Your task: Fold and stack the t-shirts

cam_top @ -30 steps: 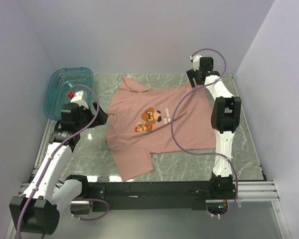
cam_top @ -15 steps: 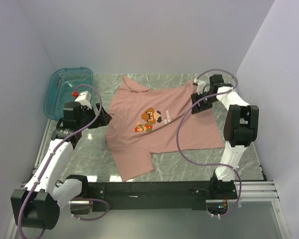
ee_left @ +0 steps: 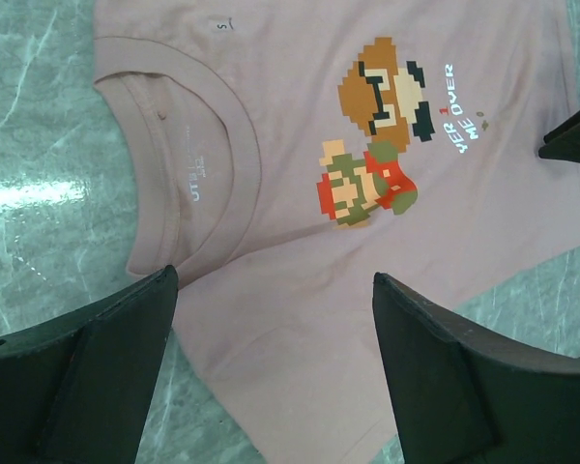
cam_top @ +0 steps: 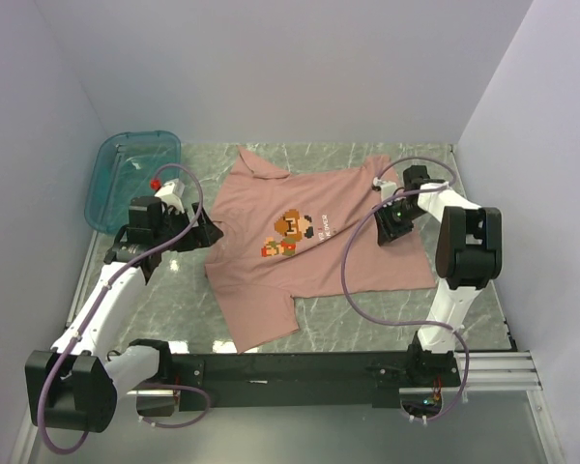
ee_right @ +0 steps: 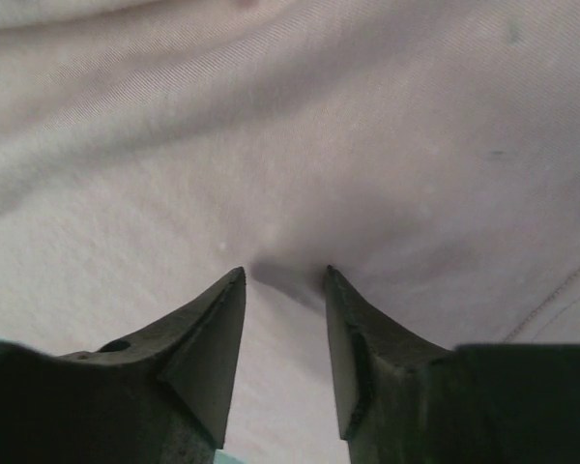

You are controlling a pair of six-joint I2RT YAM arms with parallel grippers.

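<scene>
One dusty-pink t-shirt [cam_top: 309,261] lies spread flat on the marble table, with its pixel-art print [cam_top: 292,232] and white text facing up. In the left wrist view the shirt [ee_left: 290,87] shows its collar at the left and the print at the right. My left gripper [cam_top: 205,232] hovers over the collar side, wide open and empty [ee_left: 273,278]. My right gripper [cam_top: 385,224] is low on the shirt's right part. In the right wrist view it [ee_right: 285,273] is narrowly open, with its tips touching the pink cloth [ee_right: 271,126], which dimples between them.
A teal translucent tray [cam_top: 104,184] stands at the back left corner, just behind my left arm. Walls close in on the left, back and right. Purple cables loop over the shirt's right half. Bare marble [cam_top: 474,290] shows to the right of the shirt.
My right gripper has swung from the back right corner forward and down onto the shirt's right part. My left gripper has shifted slightly right toward the collar.
</scene>
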